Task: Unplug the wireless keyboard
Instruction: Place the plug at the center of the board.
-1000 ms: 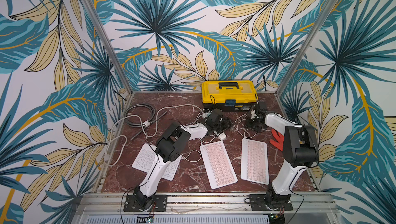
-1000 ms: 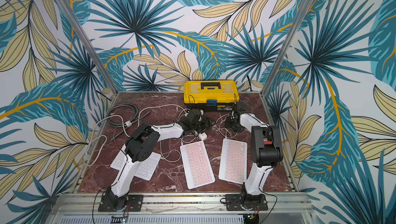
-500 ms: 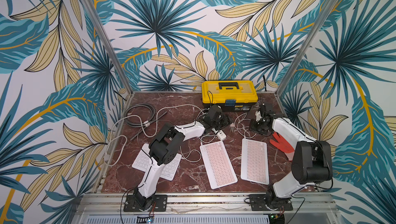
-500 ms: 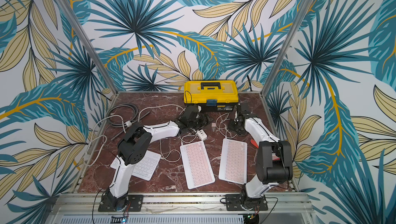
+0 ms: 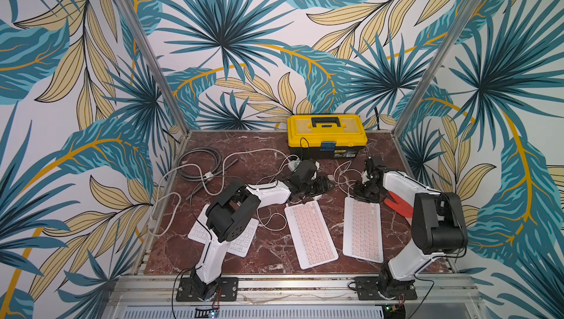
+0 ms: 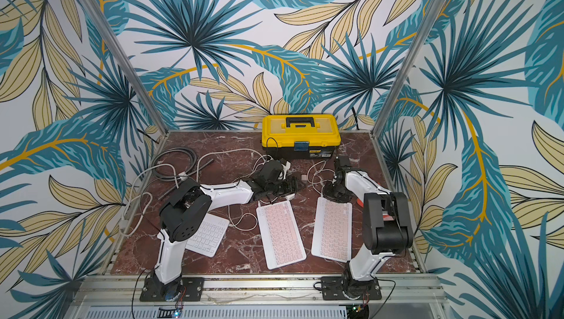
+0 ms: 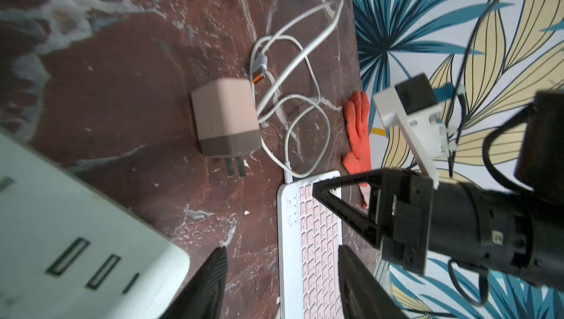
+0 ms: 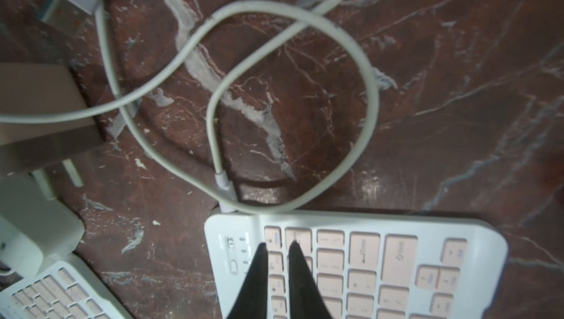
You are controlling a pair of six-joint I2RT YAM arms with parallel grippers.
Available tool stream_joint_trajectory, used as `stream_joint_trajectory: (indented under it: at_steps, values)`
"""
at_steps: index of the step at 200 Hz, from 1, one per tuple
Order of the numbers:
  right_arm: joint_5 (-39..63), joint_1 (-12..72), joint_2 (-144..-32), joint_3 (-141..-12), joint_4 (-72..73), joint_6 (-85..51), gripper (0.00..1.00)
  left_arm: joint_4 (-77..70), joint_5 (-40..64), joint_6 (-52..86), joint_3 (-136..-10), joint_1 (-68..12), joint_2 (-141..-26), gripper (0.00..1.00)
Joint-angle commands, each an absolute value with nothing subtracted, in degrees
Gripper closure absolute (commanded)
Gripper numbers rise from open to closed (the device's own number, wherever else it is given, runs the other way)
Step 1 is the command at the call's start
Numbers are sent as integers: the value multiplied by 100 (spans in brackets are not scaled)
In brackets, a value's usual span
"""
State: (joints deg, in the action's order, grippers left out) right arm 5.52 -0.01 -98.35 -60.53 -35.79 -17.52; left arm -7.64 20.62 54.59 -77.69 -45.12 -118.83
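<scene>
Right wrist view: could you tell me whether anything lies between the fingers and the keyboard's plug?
Only a loop of the cable, which crosses the edge of the keyboard right beside the plug; otherwise nothing visible lies between it and the right gripper.

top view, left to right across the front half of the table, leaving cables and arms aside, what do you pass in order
white keyboard → middle pink keyboard → pink keyboard by the right arm → red glove

Yellow toolbox [image 5: 326,135] — red glove [image 5: 399,207]
</scene>
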Motion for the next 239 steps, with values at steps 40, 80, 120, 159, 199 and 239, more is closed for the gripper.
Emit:
stream_joint_trajectory:
  at_steps: [40,80,120,159,199,239]
  values:
    - [319,-17,-10394,-6518,-3469,-1638,84,-792,2467,4896,-7497,-4656,-11645,44]
    - [432,-15,-10749,-6768,-3462,-1639,83,-800,2550,4849,-7369,-4653,-11660,44]
    - [523,18,-10563,-6696,-3537,-1705,72,-801,2584,4833,-7350,-4651,-11669,44]
    - [507,147,-10039,-6405,-3586,-1860,70,-800,2608,4769,-7341,-4655,-11681,44]
    - [496,383,-9916,-6374,-3612,-1967,70,-800,2626,4642,-7312,-4659,-11671,44]
    - [236,477,-10219,-6473,-3708,-1956,71,-801,2612,4563,-7270,-4658,-11621,44]
